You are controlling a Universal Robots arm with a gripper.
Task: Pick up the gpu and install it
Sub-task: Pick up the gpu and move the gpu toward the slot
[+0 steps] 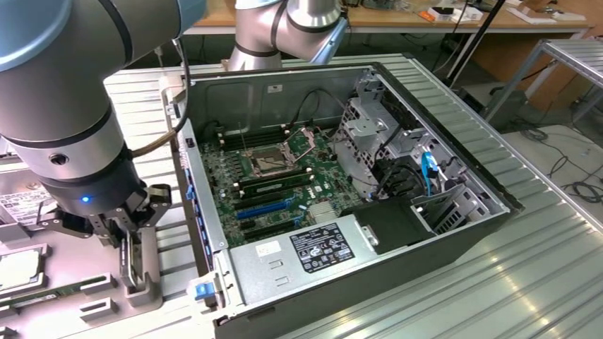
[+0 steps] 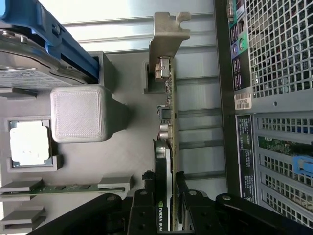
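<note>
While the gpu [image 2: 166, 142] stood on edge in its grey holder [image 1: 143, 296] at the exterior view's lower left, outside the open case [image 1: 282, 78], the half-closed gripper [image 1: 126, 232] seemingly pinched it, with lifting and installing not yet done.

I find tight quarters at the tray [image 2: 132, 161] edge nearest the computer case [image 2: 222, 98]; a grey block [image 2: 78, 113] flanks the gpu [image 2: 162, 171] one side, case wall the other; bare lanes between.
</note>
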